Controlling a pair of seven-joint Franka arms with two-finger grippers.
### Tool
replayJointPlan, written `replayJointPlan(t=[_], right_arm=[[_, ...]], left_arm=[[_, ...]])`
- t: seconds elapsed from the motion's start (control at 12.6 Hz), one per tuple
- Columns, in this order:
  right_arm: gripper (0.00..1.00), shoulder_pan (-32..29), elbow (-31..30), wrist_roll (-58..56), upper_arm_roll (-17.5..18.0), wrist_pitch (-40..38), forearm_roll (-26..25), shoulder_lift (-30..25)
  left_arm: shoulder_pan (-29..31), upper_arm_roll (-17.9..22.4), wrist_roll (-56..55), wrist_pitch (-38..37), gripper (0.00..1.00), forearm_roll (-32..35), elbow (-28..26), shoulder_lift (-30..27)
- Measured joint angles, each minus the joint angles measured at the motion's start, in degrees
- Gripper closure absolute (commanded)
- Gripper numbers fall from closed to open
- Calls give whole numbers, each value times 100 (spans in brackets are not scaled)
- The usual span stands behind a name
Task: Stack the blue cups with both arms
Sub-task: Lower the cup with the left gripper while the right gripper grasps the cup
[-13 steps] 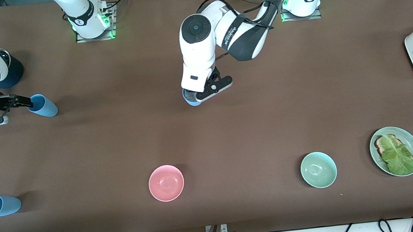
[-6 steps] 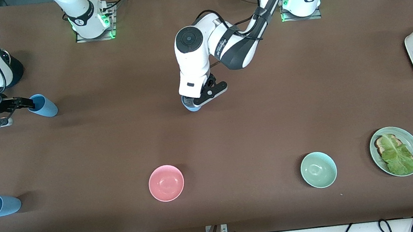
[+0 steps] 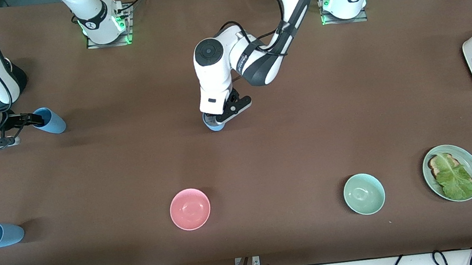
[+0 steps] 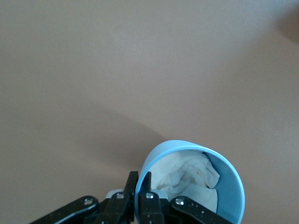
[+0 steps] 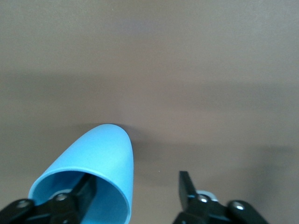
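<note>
The left end effector (image 3: 221, 117) pinches only one wall of a blue cup (image 3: 215, 124), fingers clamped either side of the rim (image 4: 140, 196), over the middle of the table (image 3: 290, 135); such a thin hold could let the cup swing or slip, and the white stuffing inside might block nesting. The left arm bends steeply down from its base. The right end effector (image 3: 32, 119) is spread, one finger inside a tipped cup (image 3: 49, 120) at the right arm's end, seemingly not gripping. A third cup (image 3: 0, 235) lies nearer the camera.
</note>
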Motion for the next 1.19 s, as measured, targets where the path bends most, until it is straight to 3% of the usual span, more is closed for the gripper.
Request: replayJointPlan(t=[0.16,0.32,0.4,0.48,0.95,1.19], right_arm=[[100,0,0,0,1,8,7,11],[100,0,0,0,4,9,9,12],[100,0,1,0,5,9,12,13],[100,5,9,-13,20,-27,69,-25],[100,6,129,-12,24,-112,70,-25],[100,19,735,-7,54,-941,75,-30]], left_arm=[[-28,1,-111,159,100,148,2,159],[-43,1,-207,220,100,196,30,192],[-43,2,-226,236,64,197,31,205],[-43,6,-240,243,1,197,39,207],[-43,26,-237,261,0,443,139,206],[-32,60,309,59,0,460,236,55]])
